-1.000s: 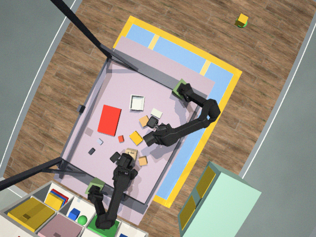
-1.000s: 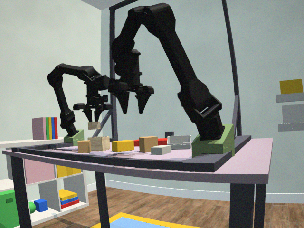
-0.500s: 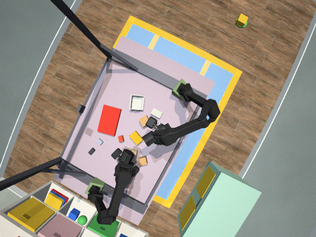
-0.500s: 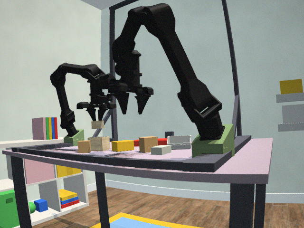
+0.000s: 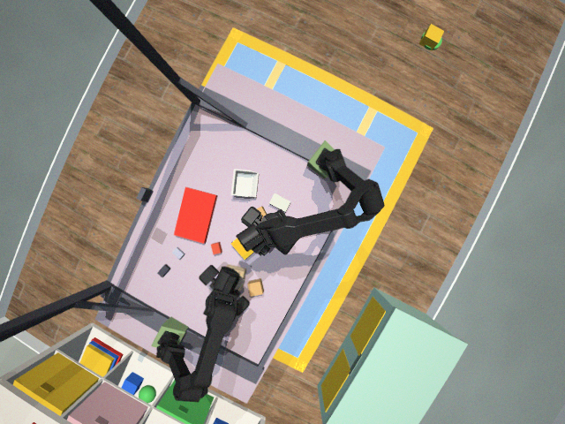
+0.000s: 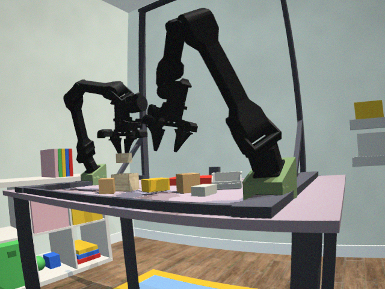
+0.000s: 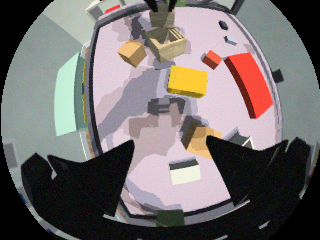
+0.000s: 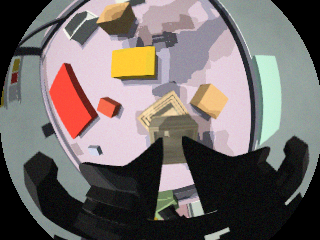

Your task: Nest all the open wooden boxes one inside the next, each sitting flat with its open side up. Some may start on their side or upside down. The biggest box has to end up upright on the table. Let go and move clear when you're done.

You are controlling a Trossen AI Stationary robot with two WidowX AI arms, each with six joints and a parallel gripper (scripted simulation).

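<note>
While left gripper [image 5: 249,227] [image 6: 165,151] [image 7: 170,140] gapes, right gripper [image 5: 220,276] [image 6: 123,152] [image 7: 162,9] [image 8: 173,140] clamps a small box [image 6: 123,158] [image 7: 162,19] [image 8: 173,150] above nested rims [image 6: 124,174] [image 7: 157,44] [image 8: 154,111].

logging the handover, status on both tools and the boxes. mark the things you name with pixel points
Right tool [image 5: 226,274] [image 6: 123,152] [image 8: 172,141] shut on small wooden box [image 6: 123,158] [image 8: 173,145], above nested boxes [image 6: 124,182] [image 7: 166,45] [image 8: 159,109]. Left tool [image 6: 165,151] [image 7: 170,141] open, empty. Nothing visible blocking the drop.

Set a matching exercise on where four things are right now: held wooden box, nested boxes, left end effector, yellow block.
1. held wooden box
2. nested boxes
3. left end effector
4. yellow block

A. open, nothing between its fingers
B. resting on the table, not nested
C. on the table, open side up
D. off the table, between the right end effector's fingers

Pairs: 1-D, 2-C, 3-A, 4-B
</note>
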